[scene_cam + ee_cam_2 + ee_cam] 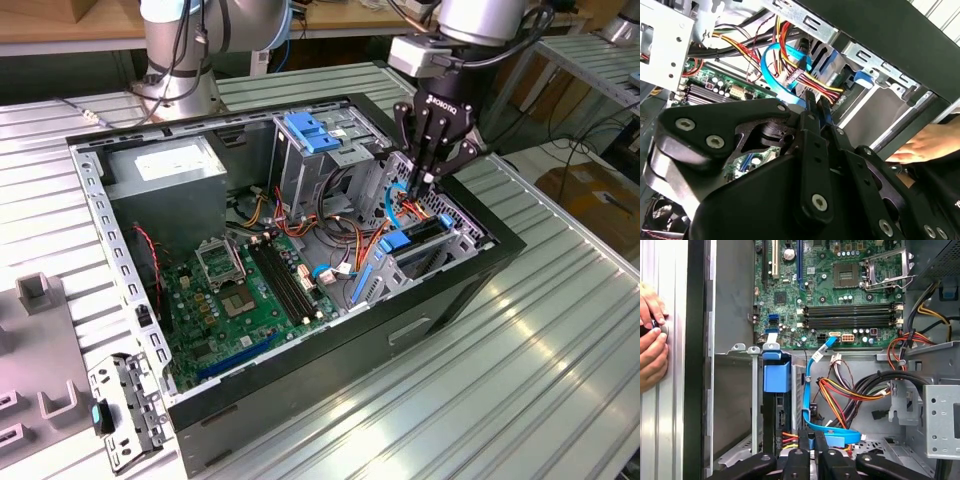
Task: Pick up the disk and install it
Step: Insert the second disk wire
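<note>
**Task status.** The disk (420,236) is not in my grasp. It stands on edge in the drive bay at the front of the case (330,375), on the exterior view's right, with its blue rails showing at the end of the bay. In the first wrist view its blue carrier end (776,374) sits at the mouth of the slot. Pick-up and insertion appear done. I cannot confirm from these views that the disk is fully seated or cabled.

**Fingers.** My gripper (428,178) hangs inside the case just beside the bay. My fingertips (811,106) are drawn together, with only a thin gap between them. They sit at the blue cable (812,390) that loops past the bay. Whether they pinch the cable or merely touch it, I cannot tell.
</note>
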Available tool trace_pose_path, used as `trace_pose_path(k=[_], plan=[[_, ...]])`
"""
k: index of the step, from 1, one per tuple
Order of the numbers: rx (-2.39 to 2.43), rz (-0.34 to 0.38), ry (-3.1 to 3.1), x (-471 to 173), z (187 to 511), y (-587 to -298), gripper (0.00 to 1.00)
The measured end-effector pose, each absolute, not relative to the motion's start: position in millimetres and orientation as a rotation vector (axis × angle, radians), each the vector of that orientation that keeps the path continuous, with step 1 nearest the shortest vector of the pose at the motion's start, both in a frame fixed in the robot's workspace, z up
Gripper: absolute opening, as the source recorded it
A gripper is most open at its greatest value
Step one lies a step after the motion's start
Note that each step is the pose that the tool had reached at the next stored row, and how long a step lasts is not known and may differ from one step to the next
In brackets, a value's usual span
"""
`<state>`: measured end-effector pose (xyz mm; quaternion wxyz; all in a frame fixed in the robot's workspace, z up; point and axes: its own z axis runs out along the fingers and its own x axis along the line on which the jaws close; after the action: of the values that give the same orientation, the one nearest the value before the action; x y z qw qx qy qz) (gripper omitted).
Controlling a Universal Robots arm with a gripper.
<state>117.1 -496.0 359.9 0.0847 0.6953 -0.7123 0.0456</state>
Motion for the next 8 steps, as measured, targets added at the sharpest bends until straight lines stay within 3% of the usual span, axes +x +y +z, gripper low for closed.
trace_pose_path(k=[8], plan=[[2.083, 0.155, -2.135, 105.0, 355.8, -507.5, 0.16]])
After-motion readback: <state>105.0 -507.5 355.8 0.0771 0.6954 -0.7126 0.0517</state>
